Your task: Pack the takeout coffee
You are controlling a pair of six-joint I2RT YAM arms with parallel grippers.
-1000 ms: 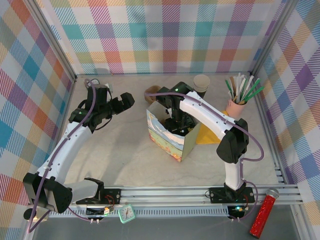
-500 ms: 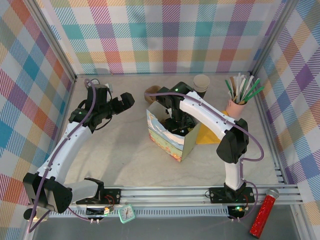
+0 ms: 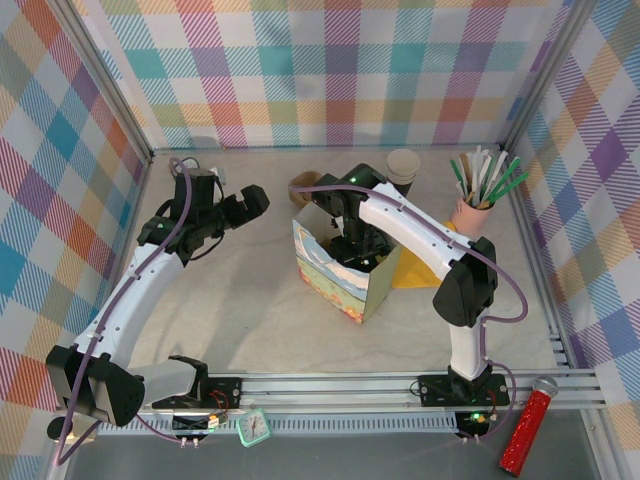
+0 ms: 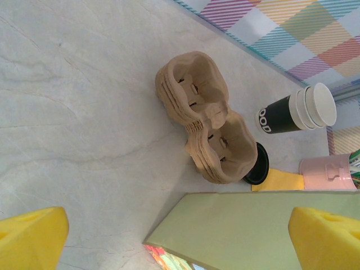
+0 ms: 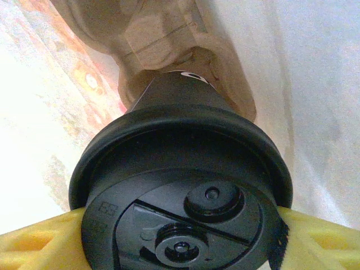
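**Lidded coffee being held inside the paper bag**

The right gripper [image 5: 180, 239] is clamping the takeout coffee [image 5: 180, 169] by its glossy black lid, with a yellow finger [image 5: 39, 244] pressing against the rim on each side. The cup is inside the printed paper bag [image 3: 335, 285], turning its lid toward the wrist camera while the bag's pale walls are rising around it. Below the cup's black wall a brown pulp shape [image 5: 135, 39] is lying deeper in the bag. Whether the cup is touching it cannot be told. In the top view the right arm is bending down into the bag's open top, near the middle of the table [image 3: 250, 310].

The left gripper [image 3: 250, 203] is hovering well to the left of the bag, its jaws standing wide apart with nothing between them. Its wrist camera is looking down on a stack of pulp cup carriers [image 4: 202, 115] lying on the table just beyond the bag. A loose black lid [image 4: 260, 169] is peeking out from behind the carriers' end, beside a yellow napkin [image 4: 278, 181]. A stack of lidless black cups [image 4: 295, 111] with cream rims is standing near them. A pink cup [image 4: 329, 171] is standing beside the napkin, holding green and white sticks [image 3: 485, 175].
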